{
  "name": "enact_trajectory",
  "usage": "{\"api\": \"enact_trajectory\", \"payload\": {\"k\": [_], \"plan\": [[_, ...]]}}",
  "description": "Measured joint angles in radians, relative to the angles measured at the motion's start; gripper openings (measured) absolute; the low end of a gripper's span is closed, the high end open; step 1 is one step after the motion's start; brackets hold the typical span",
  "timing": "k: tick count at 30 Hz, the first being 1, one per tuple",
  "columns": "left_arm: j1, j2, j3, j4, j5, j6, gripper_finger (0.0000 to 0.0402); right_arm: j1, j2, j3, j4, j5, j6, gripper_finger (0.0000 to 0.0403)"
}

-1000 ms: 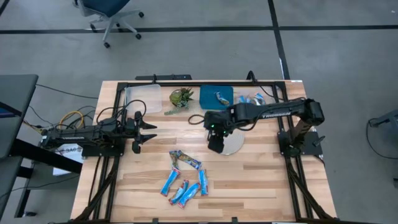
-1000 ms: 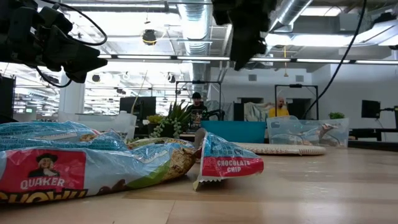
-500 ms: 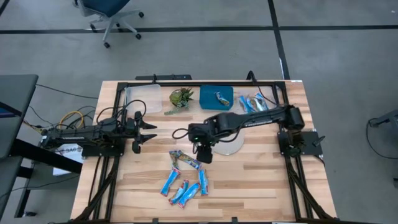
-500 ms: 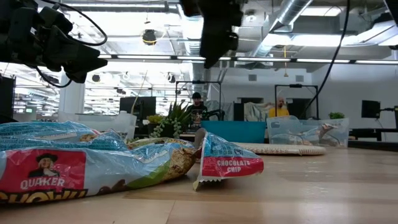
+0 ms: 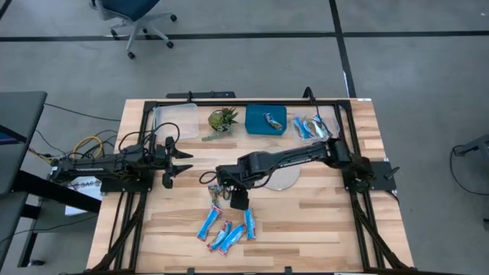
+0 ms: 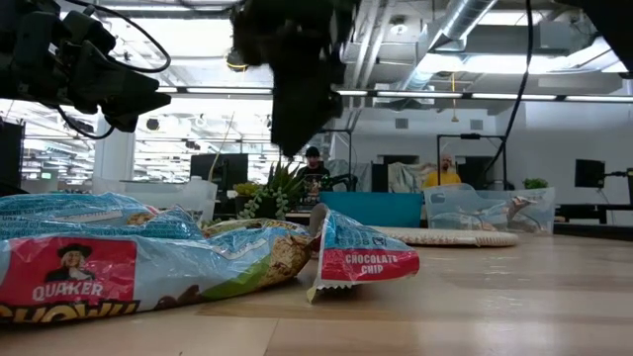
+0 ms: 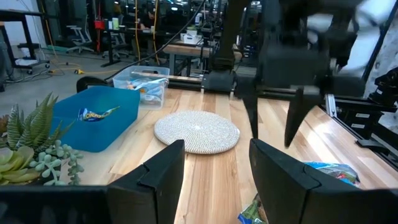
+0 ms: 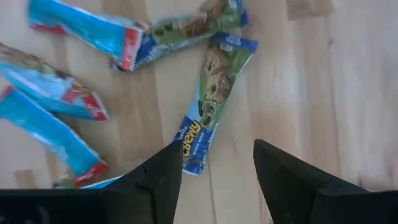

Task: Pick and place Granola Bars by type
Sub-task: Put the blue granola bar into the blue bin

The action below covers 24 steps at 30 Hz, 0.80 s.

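R pincer (image 5: 238,200) hangs over the near pile of granola bars (image 5: 228,221) on the wooden surface (image 5: 321,221), jaws apart, nothing between them. R wrist view: dark fingers (image 8: 163,175) straddle a blue bar w/ green-brown print (image 8: 212,99), lying flat, one end toward the pincer; bright-blue red-ended bars (image 8: 84,34) just beside it, some overlapping.

L pincer (image 5: 177,163) parked at surface's left edge, well apart from pile, jaws wide, empty.

Rest of bars: one in blue bin (image 5: 266,120) at far side, several in clear bin (image 5: 312,125) next to it. Round woven mat (image 7: 196,130) btwn bins and pile; plant (image 5: 223,119) left of blue bin.

Handling, my guess: bars light, foil slick and crinkly, contents crumbly, so easy squeeze. Flat on wood = little to get under. Best hold across the narrow width at mid-length, not the crimped ends, which would flex and slip. Neighbours close; risk of dragging a second bar
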Motion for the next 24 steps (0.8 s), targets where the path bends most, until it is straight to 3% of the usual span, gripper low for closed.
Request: {"api": "enact_trajectory", "payload": {"k": [19, 24], "plan": [[0.0, 0.0, 0.0, 0.0, 0.001, 0.0, 0.0174, 0.012, 0.181, 0.07, 0.06, 0.003, 0.002, 0.0188], [0.0, 0.0, 0.0, 0.0, 0.001, 0.0, 0.0174, 0.011, 0.196, 0.071, 0.079, 0.004, 0.002, 0.0162]]}}
